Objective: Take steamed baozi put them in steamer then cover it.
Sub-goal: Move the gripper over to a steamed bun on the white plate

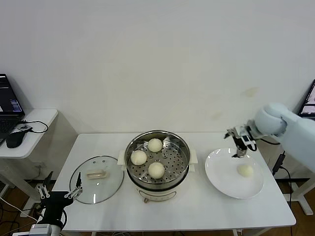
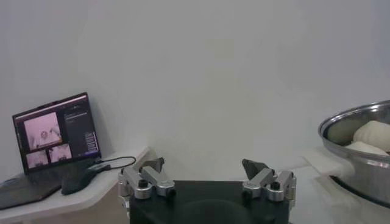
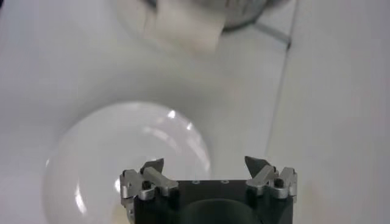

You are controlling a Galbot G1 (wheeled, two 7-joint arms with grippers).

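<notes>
Left claw [image 1: 60, 195], spread, idles beside the glass lid [image 1: 97, 179]; right claw [image 1: 239, 142], apparently spread, hovers over the plate [image 1: 221, 176] bearing one baozi [image 1: 245, 170].

three baozi [image 1: 147, 158] in steamer [image 1: 183, 169] between lid [image 1: 97, 179] and plate [image 1: 224, 183].

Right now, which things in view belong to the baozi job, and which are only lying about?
Belong to the job:
- three baozi in the steamer
- last baozi on the white plate
- glass lid
- right gripper, open above the plate
- left gripper, open, parked high

Lying about:
- laptop
- mouse
</notes>
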